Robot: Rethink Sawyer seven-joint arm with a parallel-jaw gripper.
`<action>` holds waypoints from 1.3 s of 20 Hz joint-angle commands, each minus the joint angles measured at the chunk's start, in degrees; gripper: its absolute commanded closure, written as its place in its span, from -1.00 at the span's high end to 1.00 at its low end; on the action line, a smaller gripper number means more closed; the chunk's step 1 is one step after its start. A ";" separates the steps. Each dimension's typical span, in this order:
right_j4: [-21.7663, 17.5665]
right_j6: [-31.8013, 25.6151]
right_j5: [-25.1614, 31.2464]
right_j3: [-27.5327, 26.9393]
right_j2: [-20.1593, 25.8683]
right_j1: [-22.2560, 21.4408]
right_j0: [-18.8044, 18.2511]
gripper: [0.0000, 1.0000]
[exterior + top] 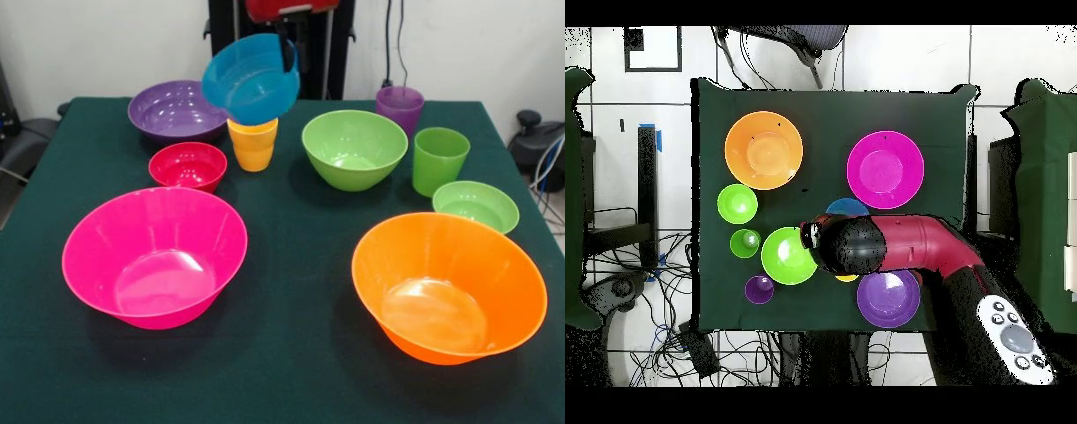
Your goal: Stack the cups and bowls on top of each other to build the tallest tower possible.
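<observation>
My gripper (287, 55) comes down from the top edge and is shut on the rim of the small blue bowl (252, 78). It holds the bowl tilted in the air, just above the yellow-orange cup (253, 144). In the overhead view the arm (895, 245) covers the gripper, and only part of the blue bowl (848, 208) shows. The small red bowl (187, 165) stands left of the yellow cup. The medium green bowl (353, 147) stands alone and empty. The purple cup (400, 108) and the green cup (439, 159) stand to its right. Nothing is stacked.
The medium purple bowl (175, 110) is at the back left and the small light green bowl (476, 206) at the right. The large pink bowl (154, 256) and the large orange bowl (448, 287) stand near the front on the dark green table (291, 371).
</observation>
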 commanded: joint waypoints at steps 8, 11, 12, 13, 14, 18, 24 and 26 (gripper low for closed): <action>-2.72 0.93 5.34 -1.06 -1.42 7.28 8.02 -1.00; -6.53 0.31 7.11 -1.98 -4.14 8.43 9.64 -1.00; -8.24 -0.44 9.49 -2.72 -5.24 8.42 10.44 -1.00; -10.08 -1.03 11.15 -3.09 -6.33 8.34 11.14 -1.00; -11.66 -1.32 12.64 -3.64 -7.32 8.45 11.91 -1.00; -16.77 -2.13 14.73 -3.93 -9.64 8.90 13.26 -1.00; -18.35 -0.49 13.97 -3.95 -9.81 10.18 13.77 -1.00; -18.07 0.38 12.30 -4.62 -9.51 11.54 13.81 -1.00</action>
